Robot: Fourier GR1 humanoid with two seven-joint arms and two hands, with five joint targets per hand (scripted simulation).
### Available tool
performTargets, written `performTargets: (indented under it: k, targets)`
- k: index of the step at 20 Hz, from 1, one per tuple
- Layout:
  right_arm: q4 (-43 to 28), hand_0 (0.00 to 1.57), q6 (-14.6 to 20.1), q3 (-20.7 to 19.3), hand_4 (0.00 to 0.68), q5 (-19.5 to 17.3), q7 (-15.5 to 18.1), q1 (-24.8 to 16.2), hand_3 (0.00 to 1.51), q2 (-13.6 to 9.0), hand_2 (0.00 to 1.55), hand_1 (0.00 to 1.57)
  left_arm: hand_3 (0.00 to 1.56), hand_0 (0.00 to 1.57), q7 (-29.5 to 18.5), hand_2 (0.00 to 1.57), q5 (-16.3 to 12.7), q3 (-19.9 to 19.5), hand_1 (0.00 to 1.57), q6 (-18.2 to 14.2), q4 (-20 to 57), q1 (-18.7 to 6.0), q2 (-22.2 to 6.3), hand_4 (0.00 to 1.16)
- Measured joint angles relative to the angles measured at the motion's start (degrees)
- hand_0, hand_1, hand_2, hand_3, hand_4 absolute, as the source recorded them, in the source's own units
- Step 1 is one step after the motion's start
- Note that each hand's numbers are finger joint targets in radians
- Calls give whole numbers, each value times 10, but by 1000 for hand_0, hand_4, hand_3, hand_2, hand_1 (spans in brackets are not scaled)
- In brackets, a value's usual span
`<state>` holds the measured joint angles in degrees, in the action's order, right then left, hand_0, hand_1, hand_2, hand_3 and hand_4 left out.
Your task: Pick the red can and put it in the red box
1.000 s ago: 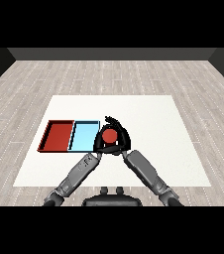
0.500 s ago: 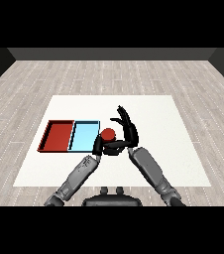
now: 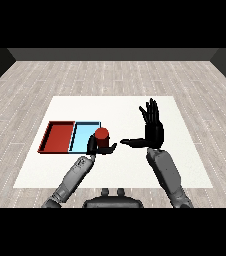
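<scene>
Holding red can [image 3: 101,137] upright, left hand [image 3: 96,146] curled round it, at right edge of blue tray [image 3: 82,137]. Red tray [image 3: 59,137] lay touching blue tray's left side, on white table [image 3: 115,107]. Right hand [image 3: 152,127] stood well apart to right, fingers straight and spread upward, thumb pointing toward can, nothing held.

Lower part of the red can [image 3: 101,136] (behind the left hand [image 3: 96,146]), blue tray's [image 3: 81,136] near-right corner too.
</scene>
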<state>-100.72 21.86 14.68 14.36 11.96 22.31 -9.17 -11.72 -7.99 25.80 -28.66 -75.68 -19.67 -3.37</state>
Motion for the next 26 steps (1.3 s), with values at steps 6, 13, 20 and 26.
performTargets:
  k: [6,13,20,26]
  targets:
    - [0,0,-50,-65,0,40,35,-78,0,-27,0,0,1461,1571,36,1561,19,-36,1571,8,-52,0,-51,1111]
    - [34,0,-86,-96,0,35,65,-155,0,-49,0,0,1416,1571,75,1550,51,-79,1571,15,-72,1,-109,1135]
    - [101,0,-126,-104,0,34,112,-206,0,-43,0,0,1424,1566,113,1508,81,-140,1566,36,-3,-56,-174,1102]
    - [143,0,-133,-113,0,30,125,-204,0,-37,0,0,1457,1571,112,1560,93,-194,1571,63,151,-106,-217,1101]
